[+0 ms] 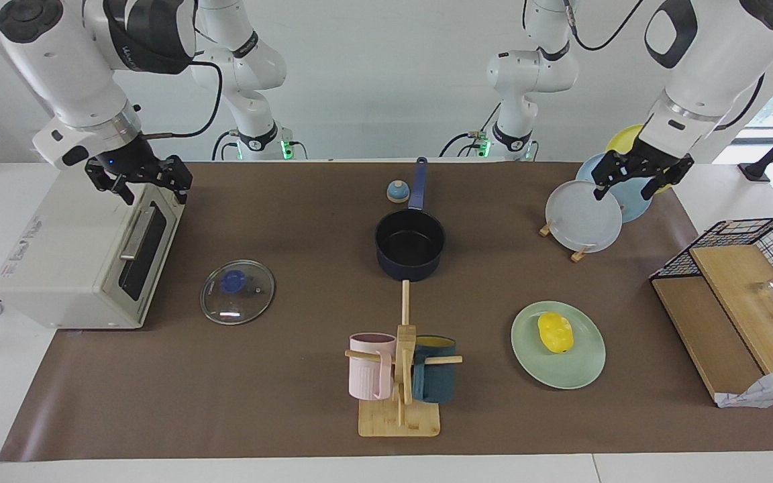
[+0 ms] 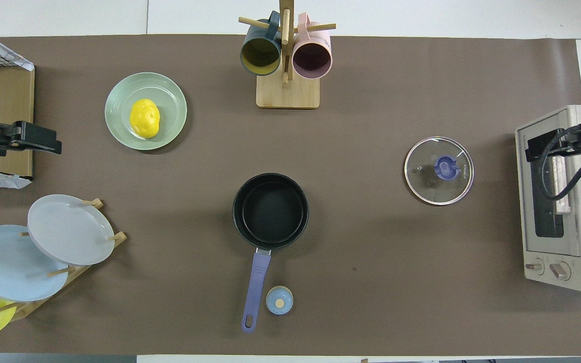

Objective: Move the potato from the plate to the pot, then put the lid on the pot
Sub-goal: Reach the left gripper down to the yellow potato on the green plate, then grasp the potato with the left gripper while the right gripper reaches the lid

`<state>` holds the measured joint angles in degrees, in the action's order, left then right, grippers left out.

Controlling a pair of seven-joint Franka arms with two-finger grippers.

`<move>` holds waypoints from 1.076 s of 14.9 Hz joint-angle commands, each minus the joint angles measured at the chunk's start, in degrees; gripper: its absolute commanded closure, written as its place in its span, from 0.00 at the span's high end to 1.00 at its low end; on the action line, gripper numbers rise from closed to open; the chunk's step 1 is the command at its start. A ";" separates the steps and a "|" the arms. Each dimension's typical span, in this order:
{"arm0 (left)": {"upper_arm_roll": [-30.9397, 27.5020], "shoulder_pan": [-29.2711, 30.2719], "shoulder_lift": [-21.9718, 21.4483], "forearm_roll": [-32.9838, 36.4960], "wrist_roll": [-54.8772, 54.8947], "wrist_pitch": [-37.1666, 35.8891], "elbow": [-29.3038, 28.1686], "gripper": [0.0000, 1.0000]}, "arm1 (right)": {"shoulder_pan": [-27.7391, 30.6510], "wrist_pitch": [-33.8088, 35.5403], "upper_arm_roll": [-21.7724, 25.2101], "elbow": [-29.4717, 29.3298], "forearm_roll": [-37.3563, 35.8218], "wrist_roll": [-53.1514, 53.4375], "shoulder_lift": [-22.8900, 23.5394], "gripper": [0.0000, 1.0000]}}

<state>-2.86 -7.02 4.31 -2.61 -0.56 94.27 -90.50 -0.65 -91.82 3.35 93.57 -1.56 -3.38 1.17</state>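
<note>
Potato (image 1: 555,332) rests on plate (image 1: 558,345), toward the left arm's end of the surface; pot (image 1: 410,244) stands empty at centre, lid (image 1: 237,292) flat near the toaster oven (image 1: 84,258). Risk: the glossy, lumpy potato may slip from a grasp. Left gripper (image 1: 641,176) hangs near the plate rack (image 1: 581,218), right gripper (image 1: 148,181) over the oven; both jaws apart, empty.

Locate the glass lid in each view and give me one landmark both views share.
Facing view: the lid lies flat on the brown mat, in front of the toaster oven.
Overhead view: the lid lies beside the toaster oven, toward the right arm's end.
Shared landmark: the toaster oven.
</note>
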 commanded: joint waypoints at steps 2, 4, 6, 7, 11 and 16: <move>0.13 -0.19 18.60 -2.13 -0.49 3.89 13.22 1.00 | 0.38 1.03 -0.36 -0.50 0.25 0.84 0.15 1.00; 0.13 -0.19 22.66 -2.76 -0.49 9.42 13.42 1.00 | 0.47 1.12 -0.36 -0.50 0.25 0.75 0.15 1.00; 0.39 -0.80 27.75 -2.58 -0.49 13.99 13.68 1.00 | 0.38 1.12 -0.36 -0.50 0.33 0.83 0.15 1.00; 0.40 -1.33 29.43 -2.58 -0.49 16.54 13.51 1.00 | 0.38 1.12 -0.27 -0.50 0.33 0.84 0.15 1.00; 0.48 -1.51 30.23 -2.58 -0.49 17.96 12.98 1.00 | 0.38 1.12 -0.36 -0.50 0.33 0.84 0.15 1.00; 0.31 -3.62 29.45 -2.14 -0.32 25.25 6.31 1.00 | 0.38 1.12 -0.36 -0.50 0.25 0.84 0.15 1.00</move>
<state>-1.75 -9.45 34.55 -4.43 -0.59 115.35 -80.26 -0.65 -91.82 3.35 93.57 -1.56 -3.38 1.17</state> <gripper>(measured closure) 0.000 0.000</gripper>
